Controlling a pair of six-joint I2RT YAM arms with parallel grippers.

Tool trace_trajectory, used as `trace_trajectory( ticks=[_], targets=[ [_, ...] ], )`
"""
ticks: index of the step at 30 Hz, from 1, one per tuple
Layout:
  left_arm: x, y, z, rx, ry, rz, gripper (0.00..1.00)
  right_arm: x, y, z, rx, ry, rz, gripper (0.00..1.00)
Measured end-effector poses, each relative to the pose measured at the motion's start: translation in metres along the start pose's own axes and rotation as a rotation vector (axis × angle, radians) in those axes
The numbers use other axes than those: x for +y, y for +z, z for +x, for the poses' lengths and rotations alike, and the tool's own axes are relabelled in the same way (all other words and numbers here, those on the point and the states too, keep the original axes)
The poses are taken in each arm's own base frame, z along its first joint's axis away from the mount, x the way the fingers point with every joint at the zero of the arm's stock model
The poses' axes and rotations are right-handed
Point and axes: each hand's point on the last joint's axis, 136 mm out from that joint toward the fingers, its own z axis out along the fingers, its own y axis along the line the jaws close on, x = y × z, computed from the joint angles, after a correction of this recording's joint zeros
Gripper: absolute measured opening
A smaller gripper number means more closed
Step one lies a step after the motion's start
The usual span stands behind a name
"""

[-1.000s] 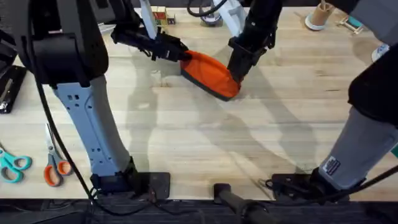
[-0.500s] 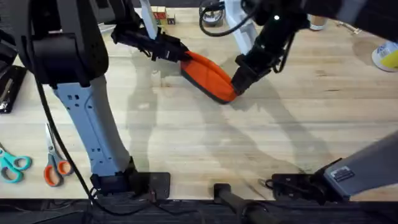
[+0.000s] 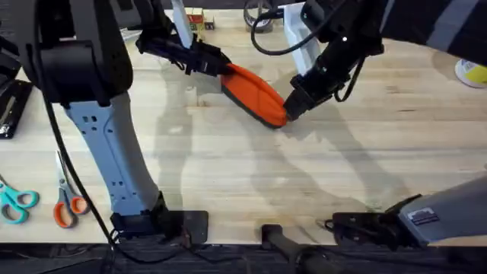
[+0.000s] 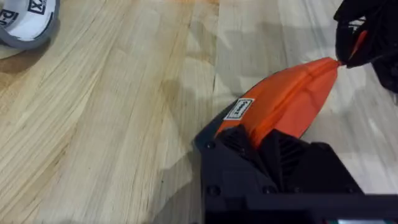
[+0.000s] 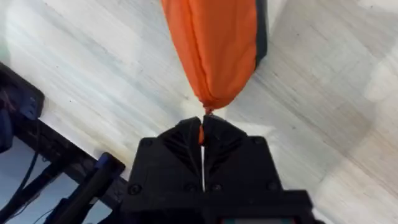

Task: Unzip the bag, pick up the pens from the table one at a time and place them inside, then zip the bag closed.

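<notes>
both sets of jaws are closed on the bag (image 3: 254, 93), one at each end. the left gripper (image 3: 211, 62) clamps the end of the orange pouch nearest it; in the left wrist view its jaws (image 4: 267, 149) are pressed tight around the fabric beside a small white label. the right gripper (image 3: 295, 103) is pinched shut on a thin orange tab (image 5: 201, 132) at the pouch's opposite tip, most likely the zipper pull, with no gap between the jaws (image 5: 202, 146).

the bag stretches taut between the two grippers, lying on or just above the counter (image 3: 319, 175); contact with the wood cannot be confirmed. a dark grey base runs along one side of it.

no pens lie on the counter near either set of jaws, and the pouch looks full and rounded, so the pens are probably already inside. whether the zipper is fully closed cannot be told. judging by the grip on the tab at the far end, the work seems to be at the final zipping step, or just finishing it; after that, only releasing the bag is left.
</notes>
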Motion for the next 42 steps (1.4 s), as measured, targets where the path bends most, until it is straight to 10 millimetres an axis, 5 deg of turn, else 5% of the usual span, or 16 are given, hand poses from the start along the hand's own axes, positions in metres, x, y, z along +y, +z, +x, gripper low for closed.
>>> trace_trajectory(
  ticks=[10, 11, 16, 18, 36, 38, 42],
  targets=[
    [0.000, 0.000, 0.000, 0.000, 0.000, 0.000, 0.042, 0.000, 0.000, 0.000, 0.000, 0.003, -0.001, 0.046],
    [0.000, 0.000, 0.000, 0.000, 0.000, 0.000, 0.042, 0.000, 0.000, 0.001, 0.003, 0.009, -0.002, 0.120],
    [0.008, -0.010, 0.002, -0.009, 0.015, -0.033, 0.041, 0.000, 0.001, 0.040, 0.127, 0.052, 0.009, 0.846],
    [0.010, -0.016, 0.004, -0.014, 0.011, -0.046, 0.041, 0.000, -0.003, 0.040, 0.114, 0.049, 0.015, 0.986],
    [0.012, -0.020, 0.005, -0.017, 0.009, -0.056, 0.041, 0.017, -0.054, 0.050, -0.062, 0.034, 0.036, 0.997],
    [0.013, -0.020, 0.005, -0.015, 0.016, -0.058, 0.189, 0.019, -0.059, 0.052, -0.080, 0.032, 0.039, 0.997],
    [0.015, -0.022, 0.011, 0.012, 0.018, -0.068, 0.806, 0.021, -0.065, 0.053, -0.103, 0.026, 0.041, 0.997]
  ],
)
